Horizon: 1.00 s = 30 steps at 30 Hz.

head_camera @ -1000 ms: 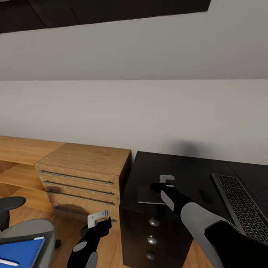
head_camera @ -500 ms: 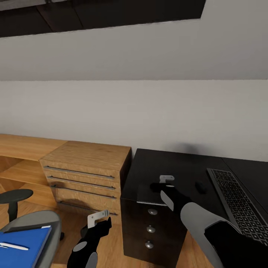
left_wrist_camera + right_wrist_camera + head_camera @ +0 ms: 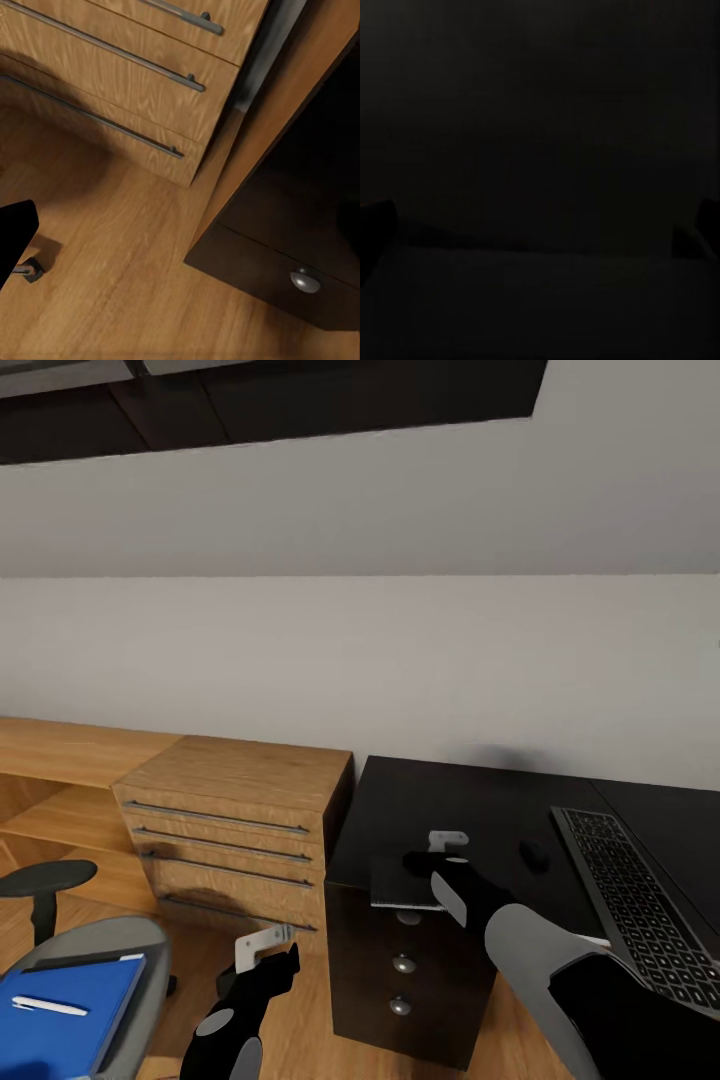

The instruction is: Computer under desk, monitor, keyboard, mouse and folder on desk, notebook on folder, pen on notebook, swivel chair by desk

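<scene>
Black cabinet desk (image 3: pixel 470 810), three round silver drawer knobs down its front, taken as landmark. Light wooden drawer unit (image 3: pixel 235 805) stands a narrow gap away from its left side. Swivel chair (image 3: pixel 95 950) sits on the wood floor well left of the desk, nearer the camera. Keyboard (image 3: pixel 625 890) lies on the desk top at its right; mouse (image 3: pixel 533 852) just left of it. Blue folder (image 3: pixel 65 1000) lies on the chair seat, pen (image 3: pixel 50 1006) on top. Notebook (image 3: pixel 405 882) is at the desk's front left corner, partly overhanging. Right gripper (image 3: pixel 440 852) at the notebook; cannot tell its closure. Left gripper (image 3: pixel 262 948) hangs before the drawer unit, holding nothing, opening unclear.
</scene>
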Available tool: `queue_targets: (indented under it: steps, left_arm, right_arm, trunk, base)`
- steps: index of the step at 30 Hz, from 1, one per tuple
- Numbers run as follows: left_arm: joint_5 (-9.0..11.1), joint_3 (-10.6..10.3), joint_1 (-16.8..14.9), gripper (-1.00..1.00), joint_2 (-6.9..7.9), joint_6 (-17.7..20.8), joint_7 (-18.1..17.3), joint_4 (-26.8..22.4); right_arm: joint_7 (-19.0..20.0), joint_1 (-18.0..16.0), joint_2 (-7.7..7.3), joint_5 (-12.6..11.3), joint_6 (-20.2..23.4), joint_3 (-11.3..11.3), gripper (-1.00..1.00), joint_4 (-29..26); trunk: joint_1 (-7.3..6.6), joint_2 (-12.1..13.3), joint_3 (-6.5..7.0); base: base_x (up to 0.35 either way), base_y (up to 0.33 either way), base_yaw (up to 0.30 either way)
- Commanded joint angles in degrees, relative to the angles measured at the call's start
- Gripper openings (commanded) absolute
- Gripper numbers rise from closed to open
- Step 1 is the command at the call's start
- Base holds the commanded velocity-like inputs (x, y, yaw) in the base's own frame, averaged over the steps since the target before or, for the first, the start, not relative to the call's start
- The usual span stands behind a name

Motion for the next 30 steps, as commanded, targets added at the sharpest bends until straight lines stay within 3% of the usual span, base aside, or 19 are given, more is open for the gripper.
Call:
queue_targets:
  steps: [1,21,30]
  left_arm:
    - [0.6,-0.08,-0.04,1.0,0.01,0.12,0.54,-0.08]
    - [0.58,-0.08,-0.03,1.0,0.01,0.12,0.54,-0.01]
    - [0.6,-0.08,-0.04,1.0,0.01,0.13,0.54,-0.01]
  right_arm:
    - [-0.35,0.01,-0.03,-0.82,0.32,0.56,1.0,2.58]
    - [-0.35,0.05,0.22,-0.82,0.29,0.56,1.0,2.57]
    - [-0.35,0.09,0.23,-0.88,0.05,0.54,1.0,2.57]
  trunk:
    - [0.0,-0.03,-0.07]
    - [0.0,-0.03,-0.07]
    - [-1.98,3.58,1.54]
  base:
    - [-0.013,0.0,0.0]
    - [-0.002,0.0,0.0]
    - [0.0,0.0,0.0]
